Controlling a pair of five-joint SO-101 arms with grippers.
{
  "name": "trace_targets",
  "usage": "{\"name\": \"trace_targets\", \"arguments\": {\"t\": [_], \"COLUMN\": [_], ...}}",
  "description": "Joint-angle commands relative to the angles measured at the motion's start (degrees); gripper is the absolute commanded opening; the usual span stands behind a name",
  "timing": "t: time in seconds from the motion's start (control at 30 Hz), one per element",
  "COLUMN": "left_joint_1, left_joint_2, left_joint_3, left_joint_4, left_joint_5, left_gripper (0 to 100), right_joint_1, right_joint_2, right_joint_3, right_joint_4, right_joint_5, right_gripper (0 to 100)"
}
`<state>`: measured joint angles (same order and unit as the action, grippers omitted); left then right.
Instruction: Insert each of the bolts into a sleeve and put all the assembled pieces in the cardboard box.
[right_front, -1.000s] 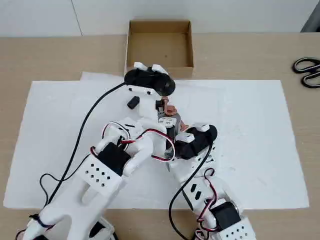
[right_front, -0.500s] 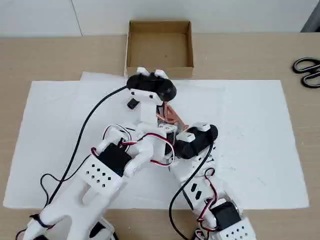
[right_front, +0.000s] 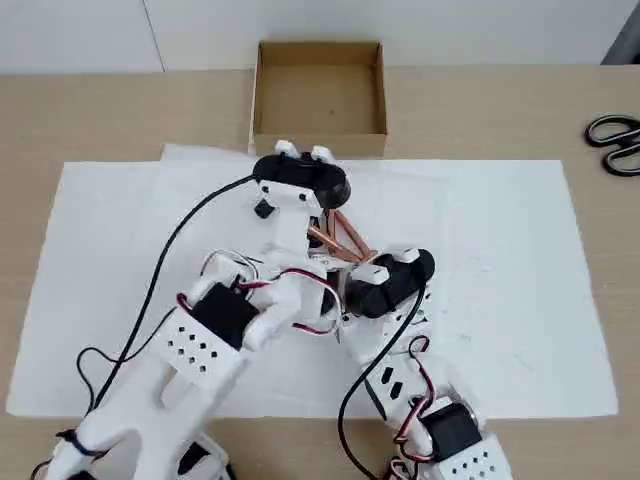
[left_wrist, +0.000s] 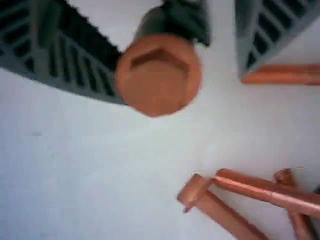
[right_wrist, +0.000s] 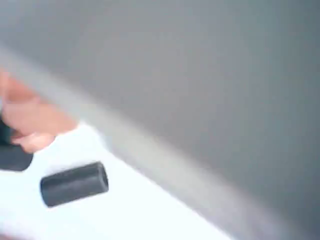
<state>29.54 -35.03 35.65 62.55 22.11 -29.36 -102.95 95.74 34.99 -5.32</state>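
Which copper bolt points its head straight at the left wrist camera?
The bolt between the fingers of the left gripper: its round head with a hex recess faces the camera, while the other bolts lie on their sides on the white paper.

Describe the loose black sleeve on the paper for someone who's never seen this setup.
Start at the cardboard box at the table's far side and come onto the white paper. The sleeve lies a little in front of the box's left corner, beside an arm with a black wrist. It is a short black stub; the bolts nearby are long and copper-coloured.
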Motion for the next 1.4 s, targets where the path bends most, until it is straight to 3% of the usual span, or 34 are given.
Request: {"name": "trace_targets", "arguments": {"t": [0.0,0.3,0.5,0.97,1.37], "left_joint_1": [-10.02,-34.64,-41.41,-44.48,-48.35], "left_joint_2": [-0.70,-0.62,-0.62,-0.62,-0.62], "left_joint_3": [-7.43,-17.71,-13.58,-8.92,-8.84], "left_joint_4": [5.89,16.79,18.20,18.02,18.81], "left_joint_5": [-8.70,-16.44,-18.99,-18.81,-19.08], "left_gripper": [28,28,28,28,28], "right_joint_1": [0.04,9.89,11.47,13.85,16.75], "right_joint_2": [-1.10,-1.01,4.09,78.64,129.36], "right_joint_3": [-0.79,-2.64,-15.12,-87.12,-133.45], "right_joint_4": [-1.45,-1.01,-0.92,-0.92,-1.27], "right_joint_5": [0.53,0.79,4.04,4.84,4.57], "right_gripper": [0.4,0.4,0.3,0.3,0.3]}}
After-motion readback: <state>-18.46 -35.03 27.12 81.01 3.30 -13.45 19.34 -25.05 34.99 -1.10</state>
